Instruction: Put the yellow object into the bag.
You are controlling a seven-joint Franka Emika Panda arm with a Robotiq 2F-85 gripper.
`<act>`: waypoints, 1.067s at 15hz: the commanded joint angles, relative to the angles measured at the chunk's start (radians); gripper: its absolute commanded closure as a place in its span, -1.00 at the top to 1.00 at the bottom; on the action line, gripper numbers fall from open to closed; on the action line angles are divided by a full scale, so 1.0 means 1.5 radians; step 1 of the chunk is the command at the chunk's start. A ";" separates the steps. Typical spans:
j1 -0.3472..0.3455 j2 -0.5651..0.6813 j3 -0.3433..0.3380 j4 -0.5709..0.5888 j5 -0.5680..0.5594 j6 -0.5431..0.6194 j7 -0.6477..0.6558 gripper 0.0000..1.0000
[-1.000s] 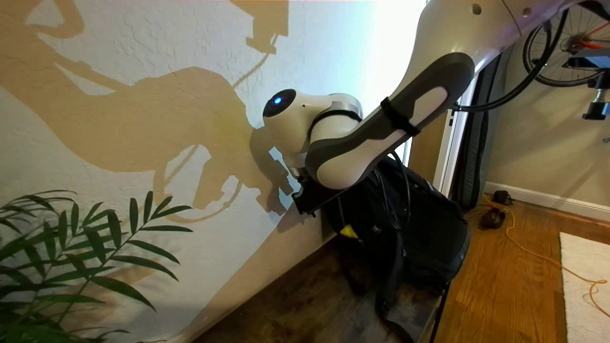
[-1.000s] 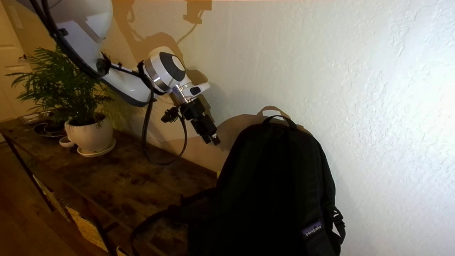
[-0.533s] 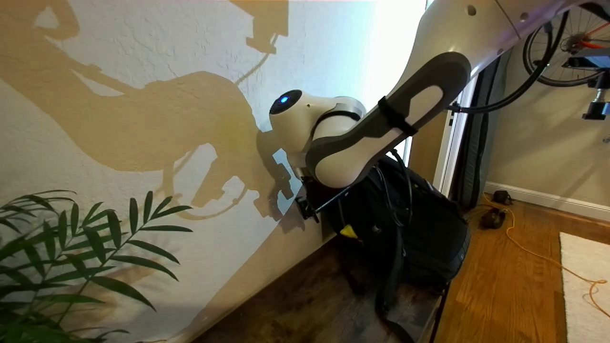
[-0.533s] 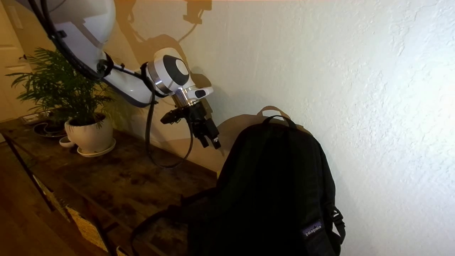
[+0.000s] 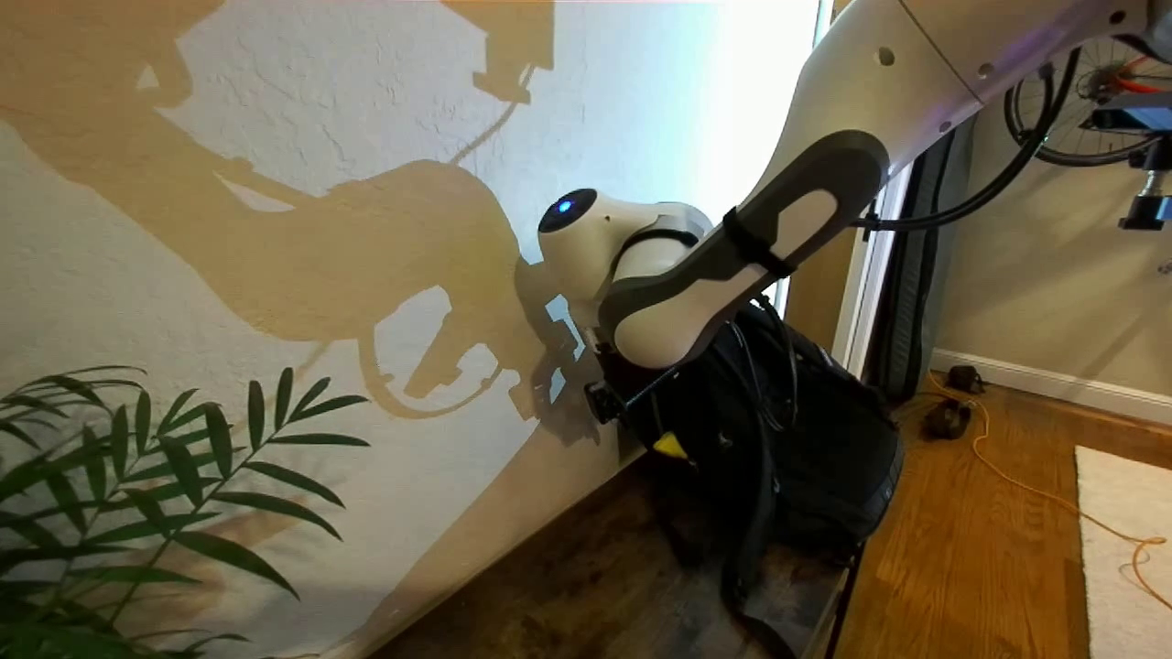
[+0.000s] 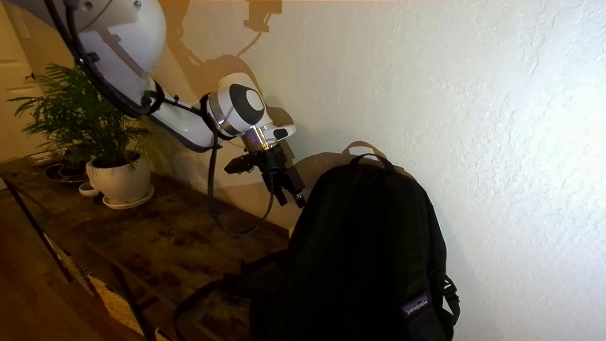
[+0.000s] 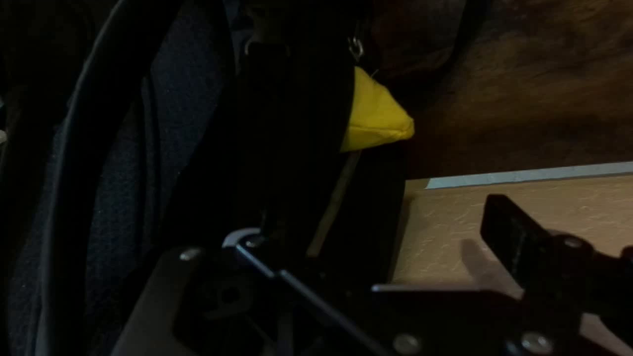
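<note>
The yellow object (image 7: 377, 117) shows in the wrist view as a bright, pointed corner jutting past a black edge of the bag (image 6: 362, 246). In an exterior view the yellow object (image 5: 670, 446) lies low against the bag's side; elsewhere only a yellow sliver (image 6: 291, 232) peeks out. Most of it is hidden, and I cannot tell whether it sits in a pocket or beside the bag. The black backpack stands upright by the wall. My gripper (image 6: 292, 202) is open, tilted down above the yellow object, close to the bag's upper side, with nothing between its fingers.
The bag leans on a dark wooden tabletop (image 6: 189, 237) along a textured wall (image 6: 473, 118). One strap (image 5: 755, 531) trails over the tabletop. A potted plant (image 6: 118, 177) stands farther along. The arm's cable (image 6: 239, 233) hangs in a loop below the wrist.
The arm has come down and closer to the bag, carrying the open gripper toward the yellow object. Bag and yellow object have stayed where they were.
</note>
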 commanded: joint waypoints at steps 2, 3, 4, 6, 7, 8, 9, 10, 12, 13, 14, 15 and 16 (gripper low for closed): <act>0.021 0.009 -0.040 0.008 0.009 -0.001 -0.012 1.00; 0.027 0.004 -0.043 0.004 0.007 -0.007 -0.008 1.00; 0.033 -0.002 -0.048 -0.001 0.004 -0.009 -0.005 1.00; 0.047 -0.010 -0.061 -0.010 -0.003 -0.018 0.000 1.00; 0.054 -0.014 -0.067 -0.014 -0.004 -0.022 0.003 1.00; 0.061 -0.021 -0.072 -0.019 -0.005 -0.026 0.007 1.00; 0.068 -0.026 -0.078 -0.024 -0.006 -0.031 0.012 1.00; 0.074 -0.031 -0.085 -0.029 -0.010 -0.035 0.015 1.00; 0.083 -0.037 -0.095 -0.034 -0.016 -0.048 0.019 1.00; 0.086 -0.039 -0.098 -0.037 -0.018 -0.052 0.019 1.00; 0.089 -0.040 -0.103 -0.039 -0.020 -0.058 0.020 1.00; 0.090 -0.041 -0.106 -0.043 -0.021 -0.063 0.022 1.00; 0.090 -0.043 -0.109 -0.047 -0.022 -0.066 0.024 1.00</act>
